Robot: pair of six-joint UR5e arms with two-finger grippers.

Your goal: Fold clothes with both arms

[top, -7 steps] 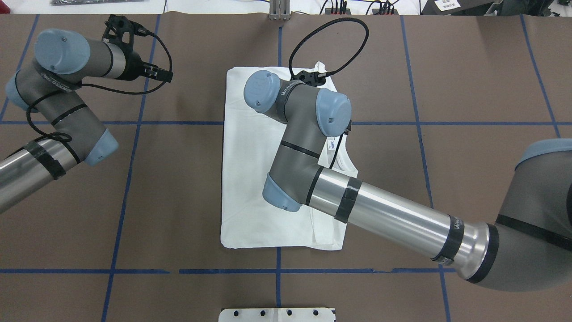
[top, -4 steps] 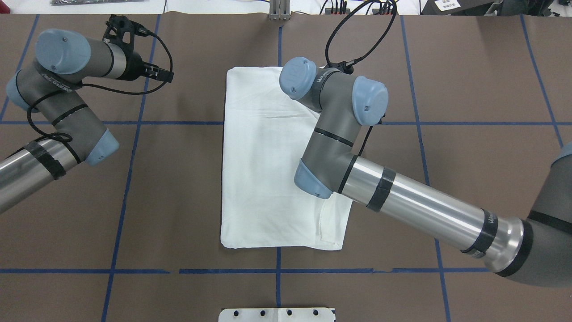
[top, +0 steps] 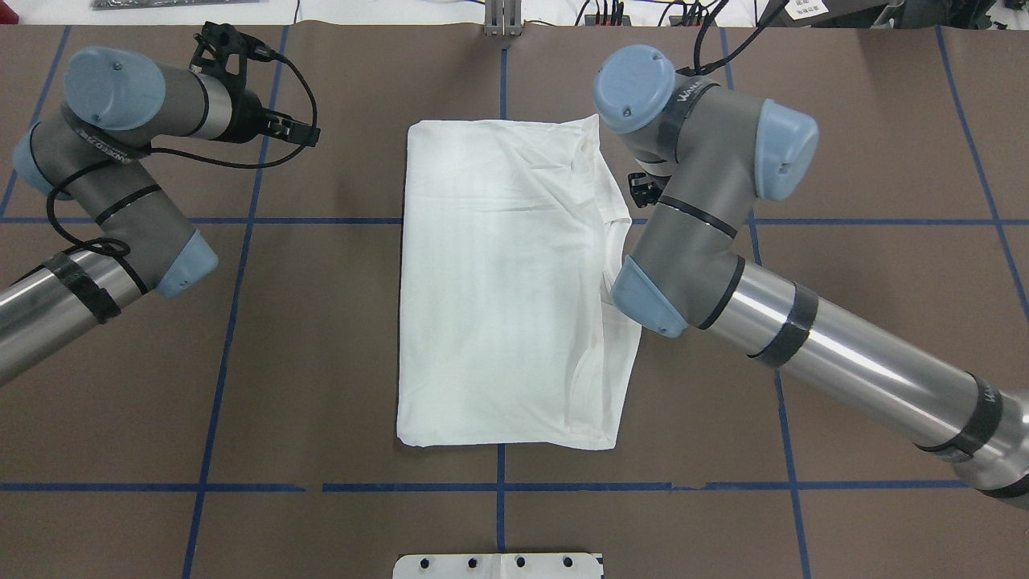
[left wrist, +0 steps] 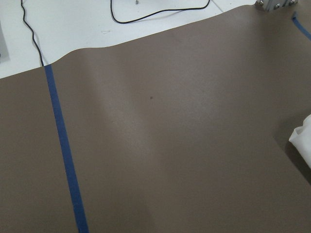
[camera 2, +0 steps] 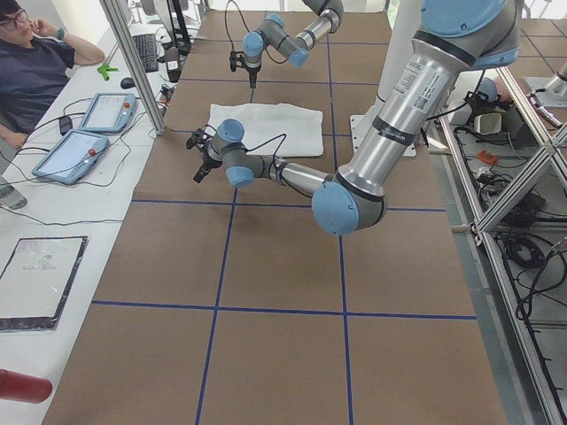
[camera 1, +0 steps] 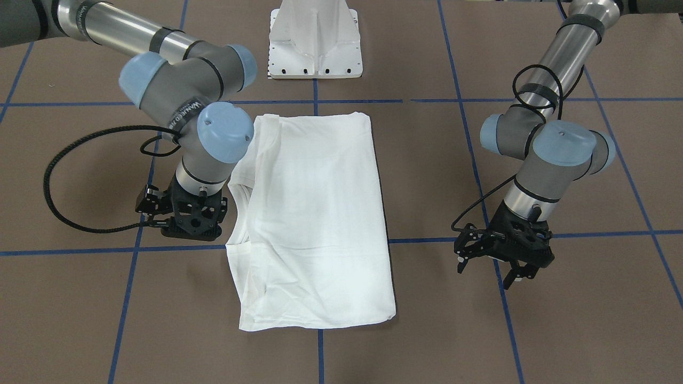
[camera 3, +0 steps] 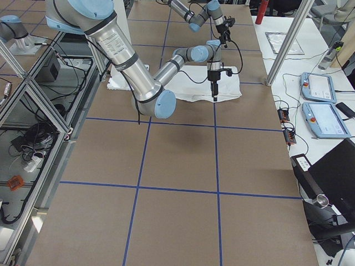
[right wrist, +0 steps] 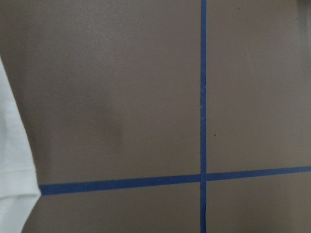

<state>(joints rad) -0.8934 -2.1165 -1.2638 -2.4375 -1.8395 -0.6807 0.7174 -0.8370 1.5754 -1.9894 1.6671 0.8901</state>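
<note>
The clothes (top: 498,281) are one white shirt lying flat as a folded rectangle mid-table, also in the front view (camera 1: 315,213). Its right edge shows layered folds and a collar curve. My right gripper (camera 1: 184,226) points down just off that edge, above the brown mat. The wrist mostly covers it in the overhead view (top: 643,186), but it is open and empty. My left gripper (camera 1: 485,272) hovers well to the shirt's other side with fingers spread and empty, seen too from overhead (top: 211,44). A white cloth corner shows in each wrist view (left wrist: 302,141) (right wrist: 12,160).
Blue tape lines (top: 233,322) grid the brown mat. The white pedestal base (camera 1: 315,37) stands at the robot's side of the table. A seated person (camera 2: 35,62) and tablets (camera 2: 84,146) are at the far bench, beyond the aluminium frame posts (camera 2: 133,62).
My right arm has swung from above the shirt out to its right side, uncovering the folded right half. The left arm has hardly moved.
</note>
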